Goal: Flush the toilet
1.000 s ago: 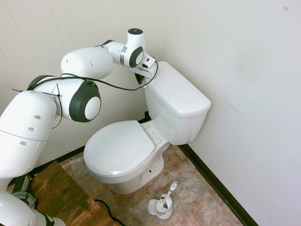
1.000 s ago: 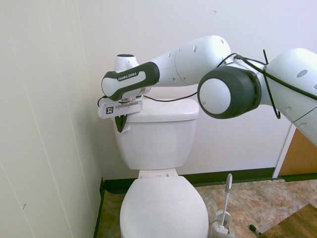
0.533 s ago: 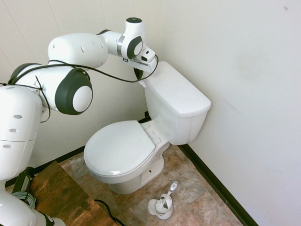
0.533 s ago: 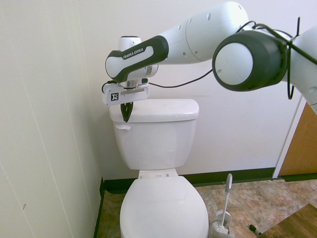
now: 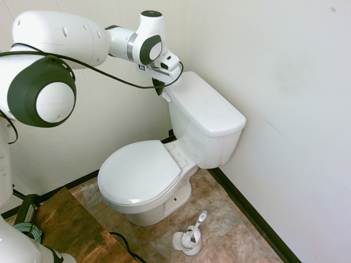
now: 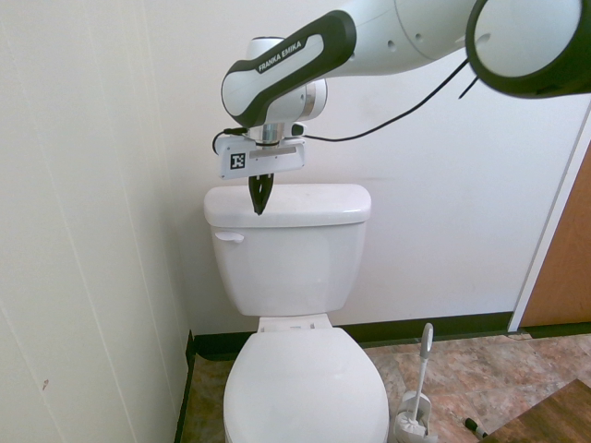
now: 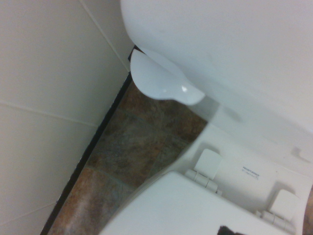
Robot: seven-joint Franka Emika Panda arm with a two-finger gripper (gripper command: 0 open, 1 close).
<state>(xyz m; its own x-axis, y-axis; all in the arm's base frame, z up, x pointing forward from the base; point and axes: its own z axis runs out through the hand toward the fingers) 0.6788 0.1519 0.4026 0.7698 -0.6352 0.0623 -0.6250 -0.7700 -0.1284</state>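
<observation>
Hanging above the front edge of the tank lid, the gripper (image 6: 259,196) has its fingers clenched together on nothing, and the flush lever (image 6: 229,237) of the toilet (image 5: 205,123) lies below it and a little toward the wall side, its long axis running horizontally along the tank front. Compared with a second ago, the gripper has risen from beside the lever to above the lid, so the lever now stands free.

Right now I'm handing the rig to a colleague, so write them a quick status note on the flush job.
End effector: fingers together, holding nothing, hanging above the tank's lid near its lever-side corner.
Toilet: seat lid down; flush lever on the tank's front, below the end effector and not touched.
Done: cannot tell whether a flush has happened.
Left: if not, lower onto the lever, press, then retreat.
</observation>
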